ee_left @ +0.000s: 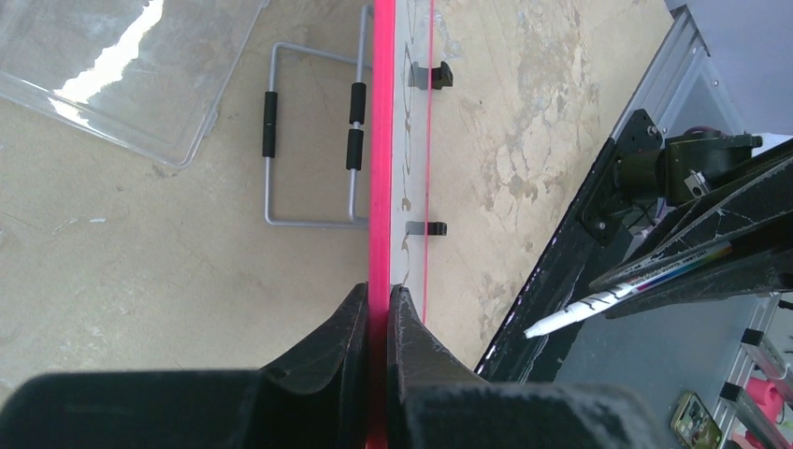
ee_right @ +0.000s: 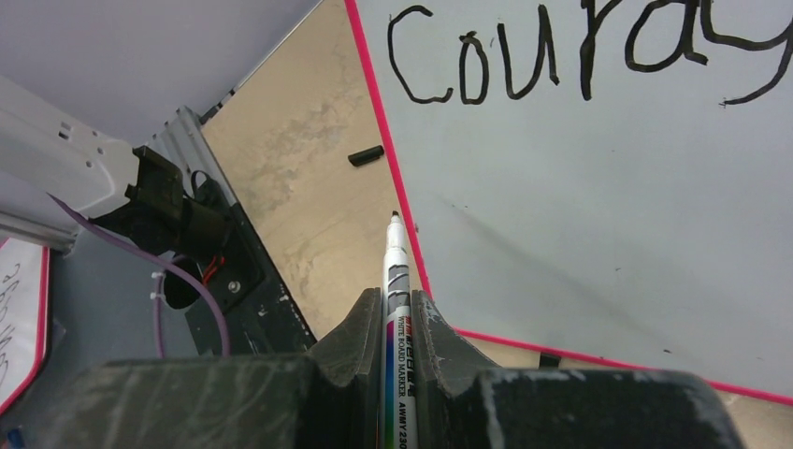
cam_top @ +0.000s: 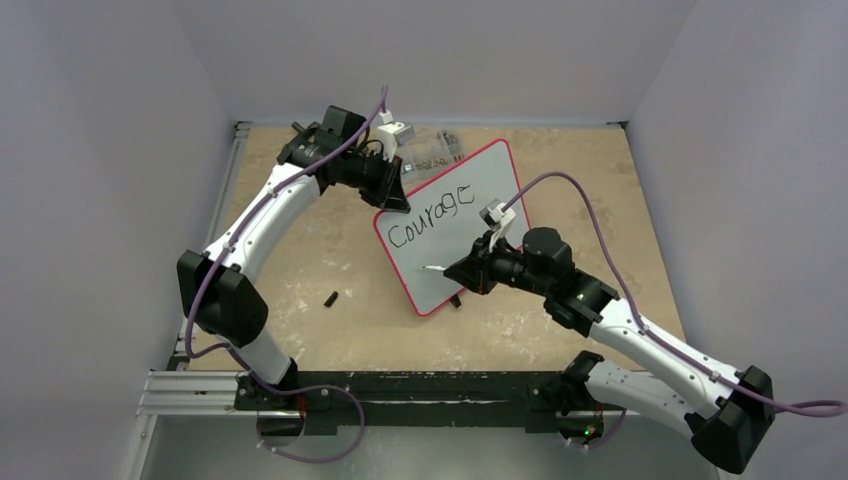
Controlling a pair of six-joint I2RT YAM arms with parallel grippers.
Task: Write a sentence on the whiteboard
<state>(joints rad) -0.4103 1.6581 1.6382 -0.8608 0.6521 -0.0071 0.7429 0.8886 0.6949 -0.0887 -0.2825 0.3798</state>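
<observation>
The whiteboard [cam_top: 470, 235], white with a pink-red frame, stands tilted in the middle of the table with "Courage" written across its upper part. My left gripper [cam_top: 392, 192] is shut on its top-left frame edge, seen edge-on in the left wrist view [ee_left: 379, 187], where my left gripper [ee_left: 378, 304] clamps it. My right gripper [cam_top: 462, 270] is shut on a white whiteboard marker [cam_top: 436, 269]; in the right wrist view the marker [ee_right: 394, 281] points at the board's lower-left edge [ee_right: 411, 253], its tip near the frame below the writing. My right gripper [ee_right: 396, 309] holds it.
A small black marker cap [cam_top: 330, 298] lies on the table left of the board. A clear plastic box [ee_left: 122, 65] and a grey wire stand [ee_left: 313, 150] lie behind the board. The black base rail [cam_top: 400, 395] runs along the near edge.
</observation>
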